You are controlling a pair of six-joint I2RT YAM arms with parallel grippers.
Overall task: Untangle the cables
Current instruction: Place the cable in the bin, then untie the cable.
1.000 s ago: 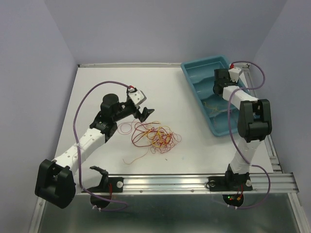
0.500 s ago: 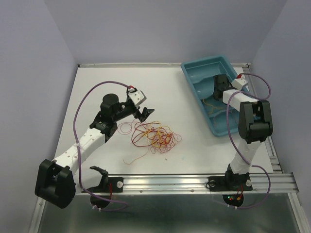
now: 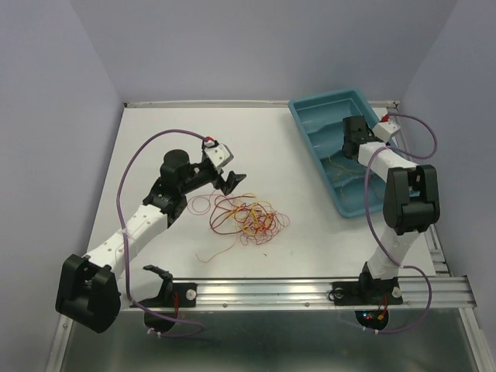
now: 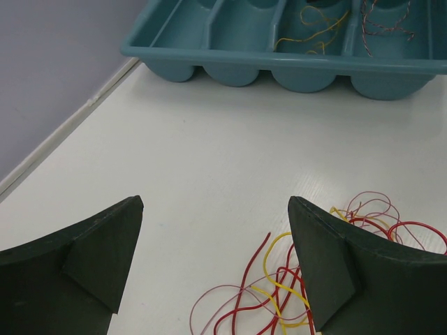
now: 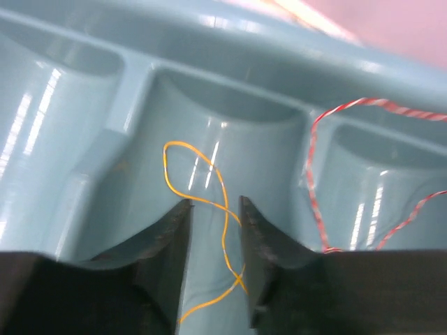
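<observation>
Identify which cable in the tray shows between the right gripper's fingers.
The yellow cable, in the compartment directly under the right gripper; the red-and-white striped cable lies in the neighbouring compartment, beside the gripper.

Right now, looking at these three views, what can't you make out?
- Left wrist view: the cable tangle is cut off by the bottom edge and partly hidden by a finger of the left gripper.
- Right wrist view: blurred; whether the yellow wire touches the right gripper is unclear.
- Top view: strands in the tray are too small to count, partly behind the right arm.
</observation>
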